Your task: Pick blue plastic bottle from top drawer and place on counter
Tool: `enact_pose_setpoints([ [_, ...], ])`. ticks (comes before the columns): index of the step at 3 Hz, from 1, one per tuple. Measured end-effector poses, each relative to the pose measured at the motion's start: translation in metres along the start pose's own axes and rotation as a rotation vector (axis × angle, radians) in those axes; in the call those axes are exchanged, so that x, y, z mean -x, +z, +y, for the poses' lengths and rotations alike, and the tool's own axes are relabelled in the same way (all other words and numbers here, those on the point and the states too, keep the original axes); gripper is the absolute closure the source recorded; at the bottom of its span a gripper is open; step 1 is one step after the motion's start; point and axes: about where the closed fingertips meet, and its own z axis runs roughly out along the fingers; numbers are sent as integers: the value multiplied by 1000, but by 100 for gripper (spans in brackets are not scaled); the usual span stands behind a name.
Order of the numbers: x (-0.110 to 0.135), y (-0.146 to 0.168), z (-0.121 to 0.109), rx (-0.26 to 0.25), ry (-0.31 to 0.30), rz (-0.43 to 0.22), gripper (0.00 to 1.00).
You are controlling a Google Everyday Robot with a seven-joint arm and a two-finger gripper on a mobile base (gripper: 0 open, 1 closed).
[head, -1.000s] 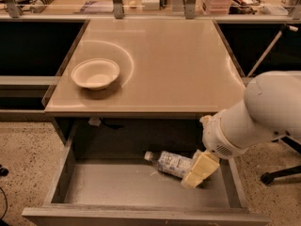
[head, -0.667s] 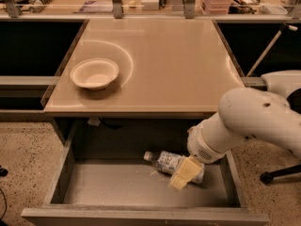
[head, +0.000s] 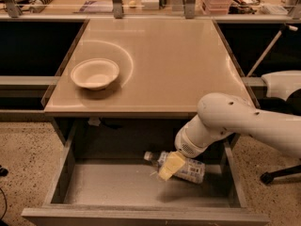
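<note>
The blue plastic bottle (head: 187, 169) lies on its side on the floor of the open top drawer (head: 117, 187), right of centre, its white cap pointing left. My gripper (head: 168, 167), with pale yellow fingers, is down in the drawer directly over the bottle's middle, at or just above it. The white arm reaches in from the right, over the drawer's right side. The beige counter (head: 164, 65) lies above and behind the drawer.
A white bowl (head: 95, 73) sits on the counter's left side. Dark recessed shelves flank the counter on both sides. A cluttered bench runs along the back. A black stand foot (head: 277, 174) is on the floor to the right.
The arm has swung left and lowered into the drawer; the gripper has moved from the bottle's right end to over its middle. The bottle has not visibly moved.
</note>
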Motion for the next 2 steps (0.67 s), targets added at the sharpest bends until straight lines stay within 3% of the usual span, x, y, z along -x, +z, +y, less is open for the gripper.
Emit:
enact_pose_setpoints([
  [1,-5,0,6,-34,9,-7,0],
  [2,-15,20,21,-112,1,15,0],
])
